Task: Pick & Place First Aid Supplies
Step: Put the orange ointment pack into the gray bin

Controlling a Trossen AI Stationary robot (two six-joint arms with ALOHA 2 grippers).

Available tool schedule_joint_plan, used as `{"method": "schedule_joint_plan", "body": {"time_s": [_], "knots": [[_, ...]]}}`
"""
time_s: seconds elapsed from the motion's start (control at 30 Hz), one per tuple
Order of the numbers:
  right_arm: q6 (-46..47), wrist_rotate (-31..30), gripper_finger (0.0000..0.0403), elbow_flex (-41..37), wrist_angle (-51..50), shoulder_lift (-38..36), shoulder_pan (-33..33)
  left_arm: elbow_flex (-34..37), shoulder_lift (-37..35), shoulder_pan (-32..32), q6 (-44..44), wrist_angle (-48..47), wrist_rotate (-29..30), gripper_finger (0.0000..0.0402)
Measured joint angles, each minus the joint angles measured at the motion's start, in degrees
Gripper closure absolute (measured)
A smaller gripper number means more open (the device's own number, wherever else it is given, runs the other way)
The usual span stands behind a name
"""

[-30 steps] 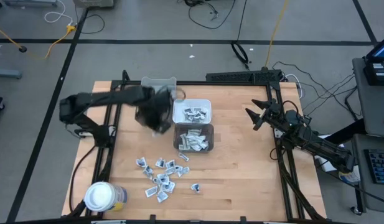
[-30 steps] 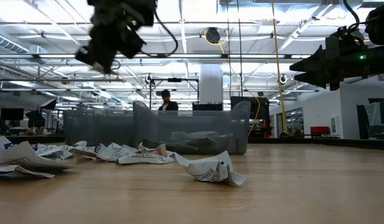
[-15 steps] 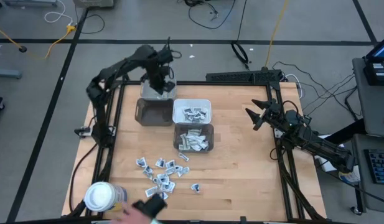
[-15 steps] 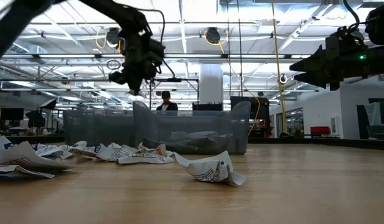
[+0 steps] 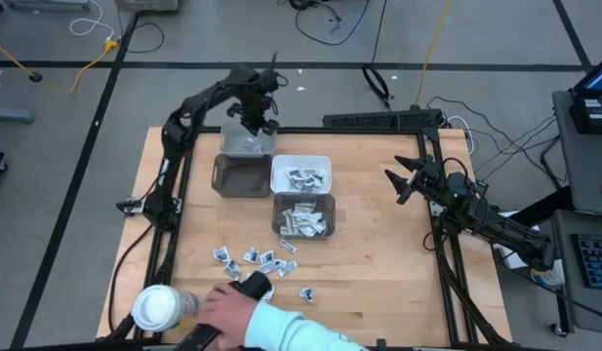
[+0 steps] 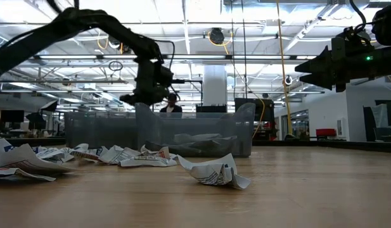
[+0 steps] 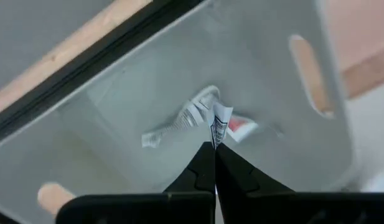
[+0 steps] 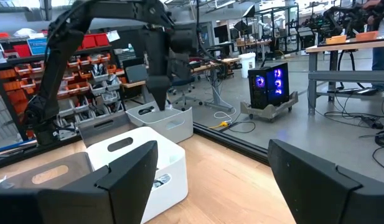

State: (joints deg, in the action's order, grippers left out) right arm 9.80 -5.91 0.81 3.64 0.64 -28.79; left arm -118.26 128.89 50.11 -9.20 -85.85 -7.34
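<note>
The high camera looks straight down on the whole tabletop [image 5: 379,253]. The low camera sits at tabletop height and faces the room behind. The left wrist camera looks closely, probably downward, into a grey bin [image 7: 260,68]; the right wrist camera sees this bin [image 8: 160,118] from afar.

fingers [image 8: 126,171] spread wide | white bin [image 8: 139,158] between them, packets [image 8: 159,182] inside | left arm [image 8: 151,46] above grey bin [image 8: 163,118] beyond

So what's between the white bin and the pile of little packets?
In the high view, the dark bin, holding packets, sits between the white bin and the loose packets.
</note>
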Motion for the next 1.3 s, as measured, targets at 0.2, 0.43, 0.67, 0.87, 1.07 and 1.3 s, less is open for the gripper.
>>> {"method": "schedule_joint_plan", "body": {"time_s": [0.2,0.43,0.67,0.87,1.07,1.3], "knots": [[0.0,0.0,0.0105,0.0,0.0,0.0,0.0,0.4,3.8,-0.7,0.0,4.3,3.5,0.0401],[0.0,0.0,0.0105,0.0,0.0,0.0,0.0,0.4,4.6,-0.6,0.7,5.2,2.9,0.0344],[0.0,0.0,0.0105,0.0,0.0,0.0,0.0,0.4,4.4,-0.6,1.0,3.9,3.0,0.0200],[0.0,0.0,0.0105,0.0,0.0,0.0,0.0,0.4,-0.9,-1.8,-1.5,-1.3,1.6,0.0120],[0.0,0.0,0.0105,0.0,0.0,0.0,0.0,0.4,-7.6,-5.7,-1.3,-4.3,1.3,0.0087],[0.0,0.0,0.0105,0.0,0.0,0.0,0.0,3.3,-13.4,-10.4,-4.0,-4.1,0.9,0.0089]]}}
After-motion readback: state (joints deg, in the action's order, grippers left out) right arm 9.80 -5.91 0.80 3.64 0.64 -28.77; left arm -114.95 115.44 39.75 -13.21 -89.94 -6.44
